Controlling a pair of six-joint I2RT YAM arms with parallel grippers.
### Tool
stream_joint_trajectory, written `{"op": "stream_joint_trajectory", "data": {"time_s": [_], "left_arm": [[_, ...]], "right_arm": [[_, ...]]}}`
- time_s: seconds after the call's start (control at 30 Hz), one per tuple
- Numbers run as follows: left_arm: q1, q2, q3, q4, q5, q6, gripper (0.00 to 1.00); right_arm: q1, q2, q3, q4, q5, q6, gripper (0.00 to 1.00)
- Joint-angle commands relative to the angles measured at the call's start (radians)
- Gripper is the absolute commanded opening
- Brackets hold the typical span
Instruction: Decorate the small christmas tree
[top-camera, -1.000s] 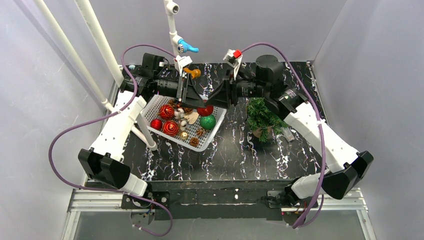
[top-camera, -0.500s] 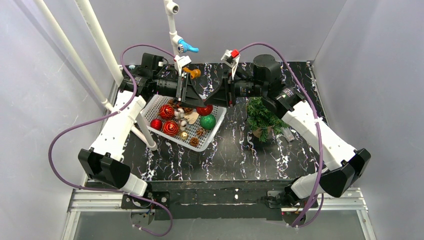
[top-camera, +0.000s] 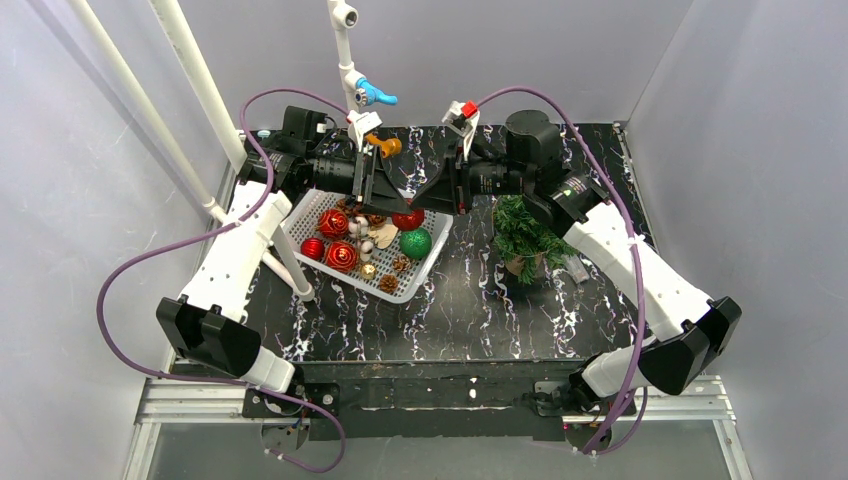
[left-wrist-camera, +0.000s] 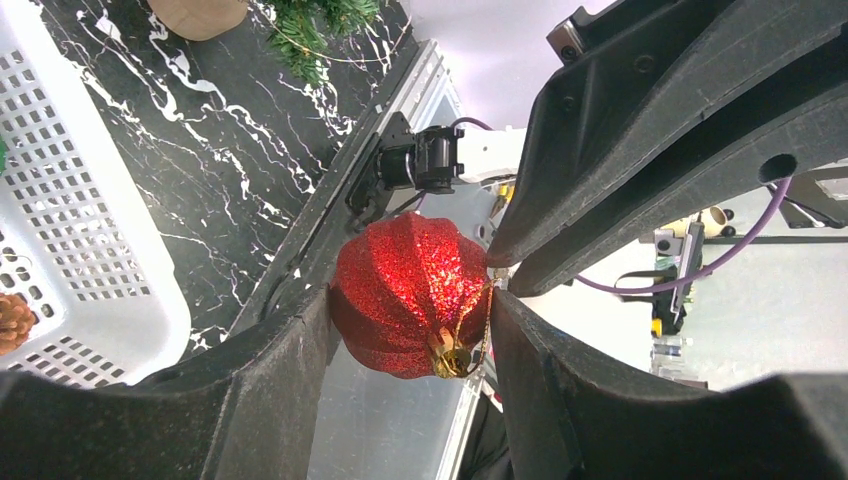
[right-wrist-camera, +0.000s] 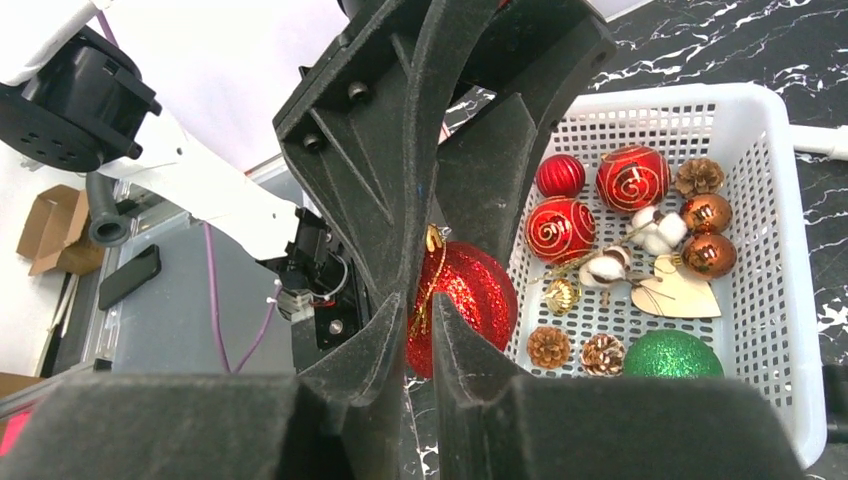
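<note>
Top external: small christmas tree (top-camera: 523, 236) stands right of the right claw (top-camera: 413, 204).

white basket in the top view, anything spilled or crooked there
The white basket sits turned at an angle to the table edges, but its ornaments all lie inside; nothing spilled.

White basket (right-wrist-camera: 690, 93) on black marbled tabletop (top-camera: 470, 310). Inside basket: red gold-swirled balls (right-wrist-camera: 632, 178), green glitter ball (right-wrist-camera: 670, 355), pine cones (right-wrist-camera: 548, 346), wooden heart (right-wrist-camera: 685, 295). Above basket's far rim: red glitter ball (left-wrist-camera: 410, 295).
</note>
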Motion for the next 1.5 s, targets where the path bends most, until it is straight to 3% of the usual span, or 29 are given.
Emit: {"op": "stream_joint_trajectory", "data": {"time_s": [0.0, 0.3, 0.67, 0.73, 0.83, 0.97, 1.1, 1.23, 1.37, 1.47], "left_arm": [[0.001, -0.030, -0.006, -0.037, 0.094, 0.007, 0.02], [0.001, -0.031, -0.005, -0.031, 0.094, 0.001, 0.02], [0.002, -0.047, -0.042, -0.015, 0.077, -0.018, 0.02], [0.001, -0.050, -0.044, -0.013, 0.067, -0.022, 0.02], [0.002, -0.048, -0.055, -0.010, -0.009, -0.045, 0.04], [0.002, -0.022, -0.118, 0.128, -0.168, -0.280, 0.02], [0.002, -0.019, -0.170, 0.279, -0.234, -0.489, 0.01], [0.001, -0.050, -0.209, 0.432, -0.238, -0.614, 0.01], [0.001, -0.059, -0.168, 0.433, -0.238, -0.636, 0.02], [0.002, -0.064, -0.150, 0.440, -0.238, -0.658, 0.02]], "right_arm": [[-0.020, 0.009, -0.025, -0.045, 0.032, -0.031, 0.20], [-0.048, 0.003, -0.030, -0.043, 0.041, -0.031, 0.10], [-0.048, -0.005, -0.019, -0.041, 0.059, -0.017, 0.10], [-0.051, -0.014, -0.036, -0.037, 0.091, -0.011, 0.16], [-0.050, -0.037, -0.056, -0.035, 0.138, -0.008, 0.37], [-0.050, -0.066, -0.111, -0.003, 0.201, -0.002, 0.59], [-0.050, -0.111, -0.178, 0.062, 0.235, 0.016, 0.72], [-0.050, -0.192, -0.296, 0.187, 0.274, 0.021, 0.77], [-0.050, -0.262, -0.448, 0.419, 0.252, 0.023, 0.78], [-0.050, -0.266, -0.486, 0.503, 0.204, 0.037, 0.78]]}}
